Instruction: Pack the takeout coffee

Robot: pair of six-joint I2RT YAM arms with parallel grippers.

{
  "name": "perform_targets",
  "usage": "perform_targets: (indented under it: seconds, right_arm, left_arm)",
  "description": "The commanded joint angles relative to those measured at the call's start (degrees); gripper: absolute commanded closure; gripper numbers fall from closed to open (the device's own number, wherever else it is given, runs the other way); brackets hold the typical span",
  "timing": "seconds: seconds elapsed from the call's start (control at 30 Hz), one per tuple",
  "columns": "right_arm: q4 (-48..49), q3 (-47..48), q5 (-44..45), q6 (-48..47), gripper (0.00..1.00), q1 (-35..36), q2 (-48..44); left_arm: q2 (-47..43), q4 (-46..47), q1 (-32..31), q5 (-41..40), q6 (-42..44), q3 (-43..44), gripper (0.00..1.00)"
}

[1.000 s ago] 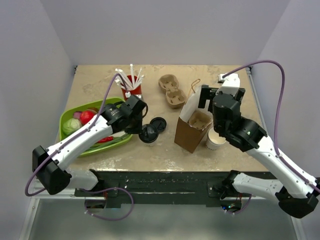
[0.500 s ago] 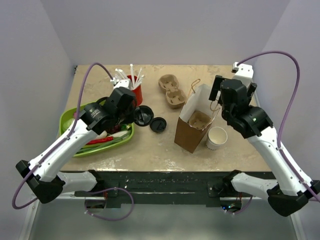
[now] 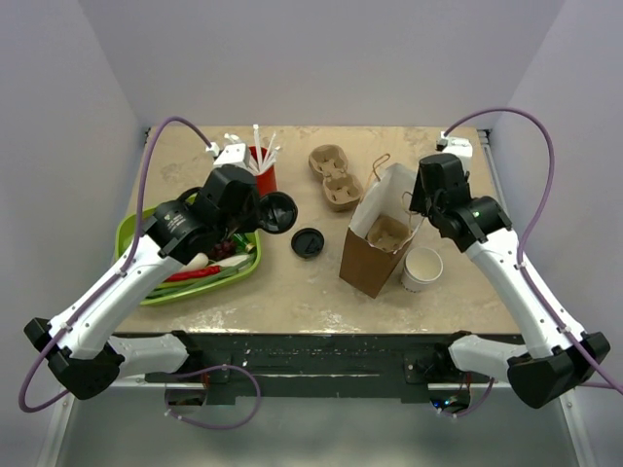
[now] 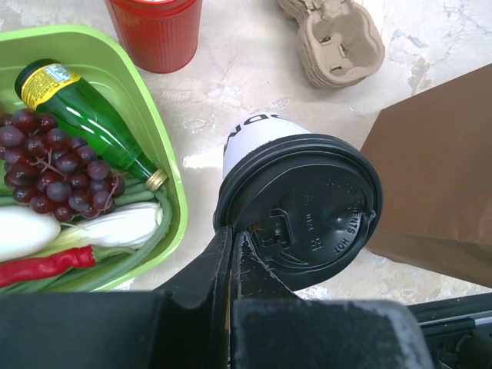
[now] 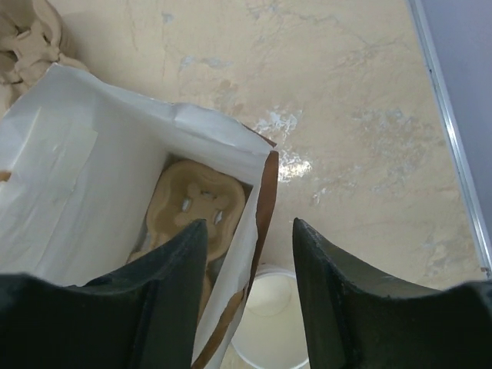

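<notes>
The takeout coffee, a white paper cup with a black sip lid, hangs tilted above the table. My left gripper is shut on the lid's rim; from above, the coffee sits at the left gripper, beside the green tray. The brown paper bag stands open at centre right with a pulp cup carrier in its bottom. My right gripper is open and straddles the bag's right wall, one finger inside and one outside.
A lidless white cup stands just right of the bag. A loose black lid lies left of the bag. A spare carrier and a red cup of straws are at the back. The green tray holds produce.
My left arm has lifted the coffee off the table and carried it back toward the red cup. My right gripper has moved to the bag's right wall and its jaws have narrowed.
</notes>
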Motion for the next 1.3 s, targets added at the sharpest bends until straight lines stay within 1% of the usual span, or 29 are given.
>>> perform_targets:
  seconds: [0.0, 0.07, 0.1, 0.17, 0.2, 0.23, 0.27, 0.3, 0.43, 0.6, 0.63, 0.67, 0.73, 0.77, 0.8, 0.83, 0.87, 0.9, 0.93, 0.97, 1.0, 1.07, 1.13, 1.17, 1.2, 1.23, 1.27]
  right_arm:
    - [0.3, -1.2, -3.7, 0.4, 0.6, -0.6, -0.5]
    - [1.0, -1.8, -6.0, -0.4, 0.67, -0.5, -0.9]
    - [2.6, -2.1, -7.3, -1.0, 0.74, -0.5, -1.2]
    - [4.2, -2.4, -10.3, -3.3, 0.82, -0.5, -2.0]
    - [5.6, -2.5, -14.0, -3.9, 0.85, -0.6, -2.1]
    - [6.1, -2.4, -15.5, -4.9, 0.94, -0.6, -2.2]
    - [6.4, -2.3, -17.2, -5.5, 0.98, -0.6, -1.9]
    - [7.0, -2.3, -20.2, -6.1, 1.0, -0.5, -1.8]
    - [7.3, -1.4, -27.0, -8.3, 1.0, -0.5, 0.0]
    - [7.7, -0.8, -31.0, -9.3, 1.0, -0.6, 1.3]
    - [7.7, -0.6, -31.0, -9.2, 0.97, -0.5, 1.3]
    - [7.7, -0.5, -30.9, -9.1, 0.91, -0.5, 1.4]
    - [7.5, 0.1, -30.8, -9.1, 0.83, -0.6, 1.6]
    - [7.2, 0.4, -29.8, -8.8, 0.75, -0.5, 1.7]
    - [6.6, 0.8, -28.9, -8.3, 0.57, -0.6, 1.6]
    - [6.4, 1.4, -28.6, -7.8, 0.49, -0.6, 1.4]
    - [5.8, 1.8, -24.5, -7.4, 0.46, -0.6, 1.3]
    - [5.3, 2.6, -22.4, -6.5, 0.4, -0.6, 0.6]
    - [5.3, 2.9, -20.3, -5.7, 0.37, -0.6, 0.2]
    - [5.8, 3.0, -14.8, -4.8, 0.35, -0.6, -0.6]
    - [6.3, 3.0, -12.6, -2.7, 0.29, -0.5, -1.5]
    - [8.6, 2.4, -7.3, -1.7, 0.24, -0.5, -4.6]
    - [9.3, 1.6, -3.8, -0.5, 0.19, -0.6, -7.5]
    - [9.3, 1.6, -2.4, -0.4, 0.16, -0.6, -8.2]
    - [9.3, 1.5, 0.3, -0.6, 0.14, -0.5, -8.9]
    - [9.1, 1.4, 1.1, -1.0, 0.09, -0.6, -9.6]
    - [8.4, 1.5, 1.8, -1.3, 0.05, -0.6, -9.9]
  left_arm:
    - [-0.2, 3.5, -0.2, 0.1, 2.2, 1.9, 1.0]
    - [-0.2, 4.1, -0.2, 0.9, 2.9, 2.4, 1.0]
    - [-0.2, 4.4, -0.2, 1.1, 3.2, 2.6, 1.0]
    - [-0.3, 4.8, -0.2, 1.8, 3.8, 3.2, 1.0]
    - [-0.3, 4.9, -0.2, 2.2, 3.9, 3.4, 1.0]
    - [-0.3, 4.9, -0.2, 2.7, 4.3, 3.7, 1.0]
    - [-0.7, 5.0, -0.2, 3.0, 4.5, 4.1, 1.0]
    - [-1.0, 5.2, -0.2, 3.1, 4.8, 4.2, 1.0]
    - [-2.5, 6.7, -0.2, 6.7, 6.7, 3.9, 1.0]
    - [-3.3, 4.6, -0.2, 8.6, 7.5, 7.1, 1.0]
    - [-3.6, 4.2, -0.3, 9.1, 7.9, 7.8, 1.0]
    - [-3.7, 4.2, -0.2, 9.2, 8.1, 9.4, 1.0]
    - [-3.9, 4.5, -0.3, 7.9, 8.5, 11.0, 1.0]
    - [-4.0, 5.0, -0.2, 7.0, 8.6, 12.8, 1.0]
    - [-3.8, 5.3, -0.2, 6.2, 8.6, 13.7, 1.0]
    - [-3.6, 6.7, -0.2, 5.6, 9.2, 14.6, 1.0]
    - [-3.3, 7.7, -0.2, 5.3, 9.6, 16.2, 1.0]
    - [-3.1, 8.7, -0.2, 4.8, 10.1, 17.0, 1.0]
    - [-2.5, 11.1, -0.2, 5.0, 10.6, 18.3, 1.0]
    - [-2.0, 12.3, -0.2, 5.4, 11.0, 18.9, 1.0]
    - [-1.4, 14.3, -0.2, 7.3, 12.0, 19.6, 1.0]
    - [1.4, 16.4, -0.2, 10.2, 13.4, 22.0, 1.0]
    - [5.1, 19.2, -0.2, 15.9, 16.6, 24.7, 1.0]
    - [6.7, 19.0, -0.2, 17.5, 17.6, 26.3, 1.0]
    - [10.3, 17.2, -0.2, 21.0, 19.8, 28.3, 1.0]
    - [12.0, 16.1, -0.2, 23.2, 21.6, 32.0, 1.0]
    - [13.5, 15.1, -0.3, 25.4, 23.1, 33.5, 1.0]
